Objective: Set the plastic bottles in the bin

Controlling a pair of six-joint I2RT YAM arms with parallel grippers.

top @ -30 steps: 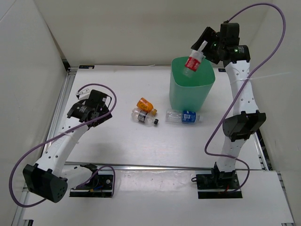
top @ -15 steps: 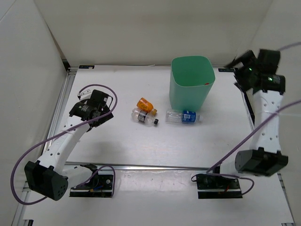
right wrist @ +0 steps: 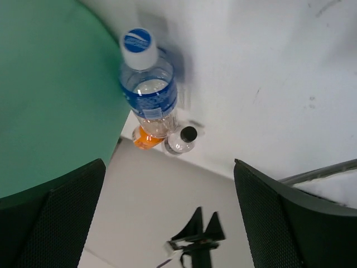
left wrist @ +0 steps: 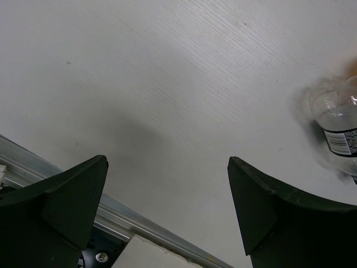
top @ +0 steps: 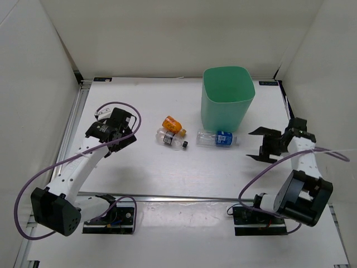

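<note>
left end effector (left wrist: 167, 162): empty, agape | right end effector (right wrist: 170, 163): same | bottle (right wrist: 149, 97): clear, blue-label

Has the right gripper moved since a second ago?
Yes. The right gripper swung from above the tall mint-green plastic bin to lower down, off its near-right side.

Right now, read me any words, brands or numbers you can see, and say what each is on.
None can be read.
On the blue-label bottle: label print blurred; its cap bears a white mark, no legible letters.
On the black-cap bottle: label print too small.
On the orange bottle: nothing legible.
</note>
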